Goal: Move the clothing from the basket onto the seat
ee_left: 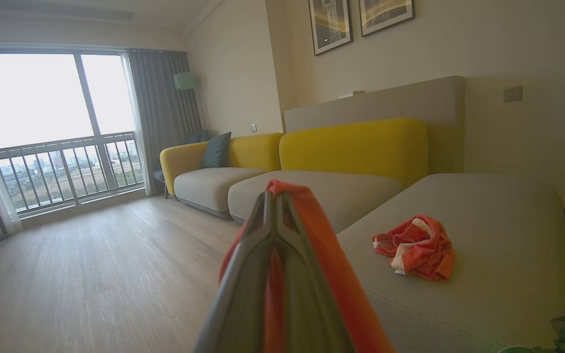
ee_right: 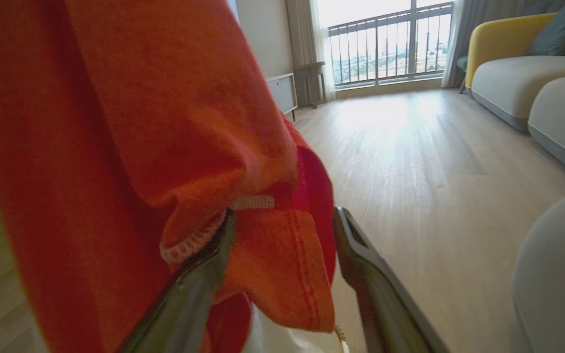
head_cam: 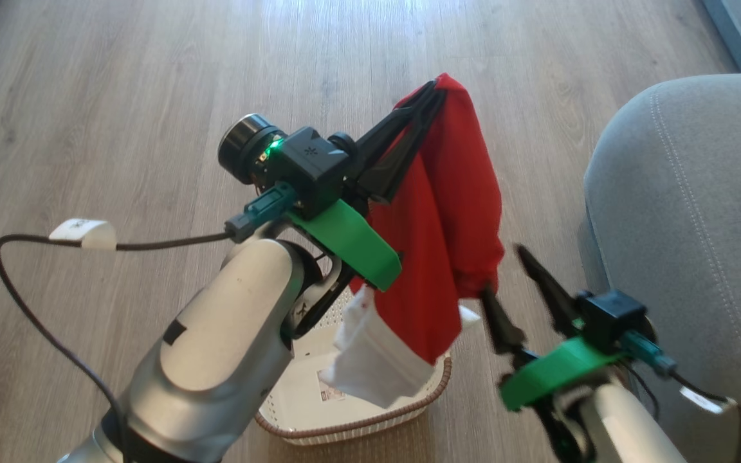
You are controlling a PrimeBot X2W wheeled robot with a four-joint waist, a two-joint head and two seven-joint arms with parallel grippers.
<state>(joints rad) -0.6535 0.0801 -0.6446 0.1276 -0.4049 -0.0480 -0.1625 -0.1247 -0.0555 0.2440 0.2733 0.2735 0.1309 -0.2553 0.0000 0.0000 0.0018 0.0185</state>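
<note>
My left gripper (head_cam: 435, 87) is shut on a red garment with a white band (head_cam: 448, 212), which hangs from its fingertips above the cream basket (head_cam: 431, 389) on the floor. In the left wrist view the closed fingers (ee_left: 268, 215) pinch the red cloth (ee_left: 326, 245). My right gripper (head_cam: 505, 270) stands open just right of the hanging garment; in the right wrist view a red fold (ee_right: 272, 255) lies between its fingers (ee_right: 282, 213), touching the left one. The grey seat (head_cam: 679, 206) is at the right, with another red and white garment (ee_left: 417, 247) lying on it.
Wood floor lies all around the basket. A black cable (head_cam: 42, 321) with a white tag trails from my left arm. In the left wrist view a yellow-backed sofa (ee_left: 356, 147) runs along the wall, with a window and railing (ee_left: 66, 166) at the far left.
</note>
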